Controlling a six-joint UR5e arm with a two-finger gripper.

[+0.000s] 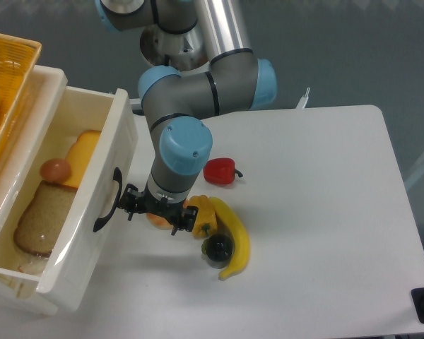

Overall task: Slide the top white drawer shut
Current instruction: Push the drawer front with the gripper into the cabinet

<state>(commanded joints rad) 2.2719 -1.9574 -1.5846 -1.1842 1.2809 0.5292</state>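
Observation:
The top white drawer (pixel 114 141) stands pulled out at the left, its front panel carrying a curved black handle (pixel 106 201). Inside lie a slice of bread (pixel 37 220), a brown egg (pixel 55 169) and a yellow cheese wedge (pixel 83 152). My gripper (pixel 153 212) hangs low over the table, right beside the front panel near the handle. Its fingers are seen from above and they are open.
A red pepper (pixel 219 170), a yellow pepper (pixel 202 213), a banana (pixel 237 240) and a dark round fruit (pixel 218 248) lie right of the gripper, and an orange item lies beneath it. A woven yellow basket (pixel 10 70) sits at the top left. The table's right edge (pixel 403 212) is far off.

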